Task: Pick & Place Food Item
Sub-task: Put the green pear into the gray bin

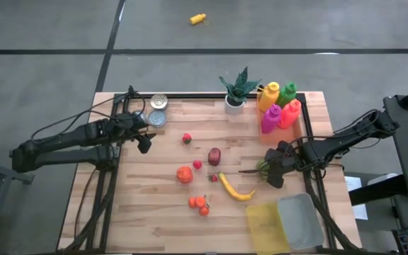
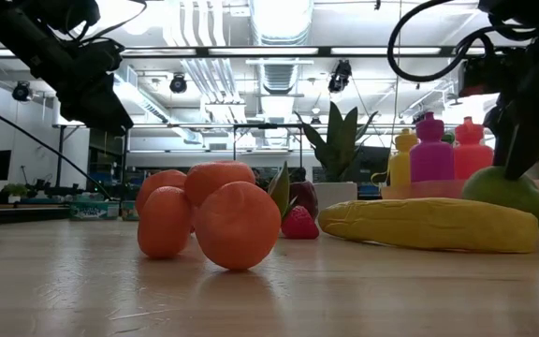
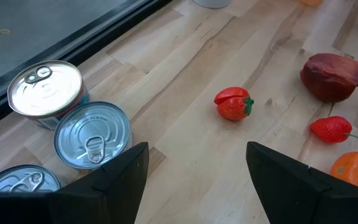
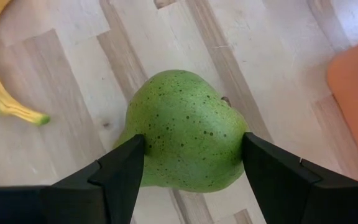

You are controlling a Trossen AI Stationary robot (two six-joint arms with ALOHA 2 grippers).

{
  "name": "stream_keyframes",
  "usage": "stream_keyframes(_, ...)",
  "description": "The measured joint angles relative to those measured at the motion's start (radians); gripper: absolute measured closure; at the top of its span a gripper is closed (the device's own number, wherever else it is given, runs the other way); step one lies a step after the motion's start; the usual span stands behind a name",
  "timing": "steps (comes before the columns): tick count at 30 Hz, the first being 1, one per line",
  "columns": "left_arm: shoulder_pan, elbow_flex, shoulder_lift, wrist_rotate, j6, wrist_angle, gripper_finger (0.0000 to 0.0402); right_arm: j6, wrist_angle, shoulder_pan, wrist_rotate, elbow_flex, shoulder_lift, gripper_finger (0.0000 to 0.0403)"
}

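A green speckled pear (image 4: 188, 134) lies on the wooden table at the right, also in the high view (image 1: 263, 167) and the low view (image 2: 505, 192). My right gripper (image 1: 273, 171) stands over it, shut on it. A yellow banana (image 1: 236, 188) lies just left of the pear. My left gripper (image 1: 146, 144) hangs open and empty above the table's far left part, near three tin cans (image 3: 92, 134). A small red tomato-like fruit (image 3: 233, 103) lies in front of it. My right gripper pinches the pear's two opposite sides (image 4: 143, 134) between its two fingers (image 4: 123, 171), at the pear's broad part. The fingers come from above, pointing down. The pear sits low at the table; the banana hides its underside in the low view.
An orange (image 1: 184, 174), a cluster of small oranges (image 1: 200, 205), strawberries (image 1: 197, 164) and a dark red fruit (image 1: 214, 156) lie mid-table. A yellow container (image 1: 266, 225) and a clear one (image 1: 300, 219) stand at the near right. Coloured bottles (image 1: 278, 106) and a potted plant (image 1: 236, 92) stand at the far edge.
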Motion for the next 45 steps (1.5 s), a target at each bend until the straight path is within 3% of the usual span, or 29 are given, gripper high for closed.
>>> stream_keyframes(45, 0.000, 0.000, 0.000, 0.000, 0.000, 0.000, 0.0126, 0.060, 0.067, 0.000, -0.043, -0.001, -0.002, 0.0152)
